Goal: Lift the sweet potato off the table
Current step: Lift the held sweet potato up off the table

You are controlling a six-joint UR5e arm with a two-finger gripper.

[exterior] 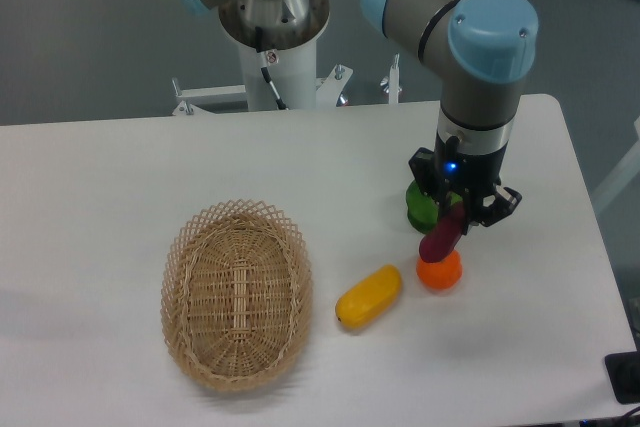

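The slim magenta-purple sweet potato (440, 238) hangs tilted in the air, its upper end pinched between the black fingers of my gripper (457, 215). The gripper is shut on it and points straight down from the grey and blue arm. The tuber's lower end hovers just above the round orange fruit (439, 270), clear of the white table (110, 177).
A fat yellow oblong vegetable (369, 296) lies left of the orange fruit. A green object (418, 202) sits partly hidden behind the gripper. An oval wicker basket (236, 292) stands at the left of the table. The arm's base column (273, 37) rises at the back.
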